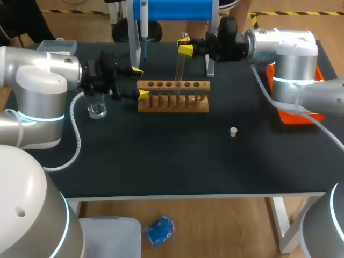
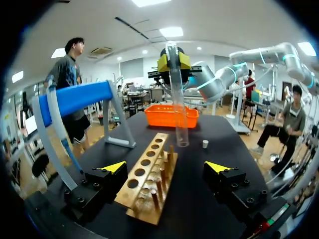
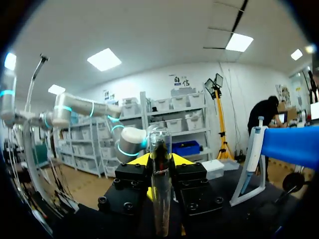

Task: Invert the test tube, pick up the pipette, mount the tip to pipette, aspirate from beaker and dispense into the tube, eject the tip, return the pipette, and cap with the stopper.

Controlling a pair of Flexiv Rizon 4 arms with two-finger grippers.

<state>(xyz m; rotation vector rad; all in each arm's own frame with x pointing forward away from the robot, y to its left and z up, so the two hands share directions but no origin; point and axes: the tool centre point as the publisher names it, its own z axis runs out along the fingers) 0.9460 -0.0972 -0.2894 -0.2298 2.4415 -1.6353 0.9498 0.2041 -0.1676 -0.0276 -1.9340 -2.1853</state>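
Stopper [image 1: 233, 131] loose on table [image 1: 161, 161] | right hand [image 1: 185, 50] pinching test tube [image 1: 180, 72] — over rack [image 1: 173, 95] | left hand [image 1: 140, 83] spread

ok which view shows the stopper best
Head view: the stopper lies alone on the bare table, right of the wooden rack. The left wrist view shows it small, beyond the rack; the right wrist view doesn't show it.
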